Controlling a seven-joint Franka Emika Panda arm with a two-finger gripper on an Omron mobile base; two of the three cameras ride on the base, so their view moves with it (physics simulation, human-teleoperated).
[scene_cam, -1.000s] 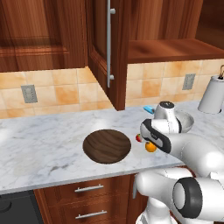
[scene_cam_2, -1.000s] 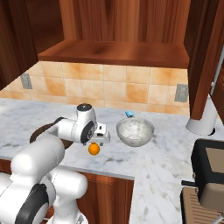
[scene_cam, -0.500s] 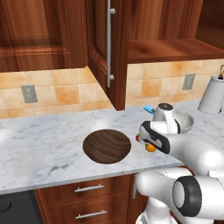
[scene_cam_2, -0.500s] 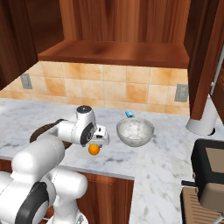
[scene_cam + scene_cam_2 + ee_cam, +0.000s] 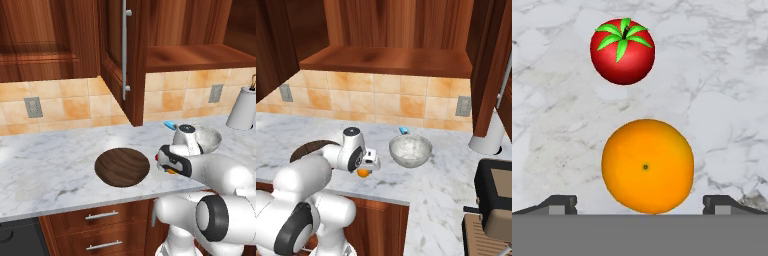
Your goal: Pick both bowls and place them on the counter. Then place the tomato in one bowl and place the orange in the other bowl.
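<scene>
1. Here the jaws point(image 5: 640, 202) stand wide, one tip on each side of the orange point(image 5: 647, 165), gripping nothing.
2. Just beyond the orange, apart from it, the tomato point(image 5: 622, 51) sits on the marble bench point(image 5: 722, 100).
3. Farther off, the dark wooden bowl point(image 5: 122, 166) lies to the arm's left and the marbled bowl point(image 5: 410, 151) to its right, both on the bench.
</scene>
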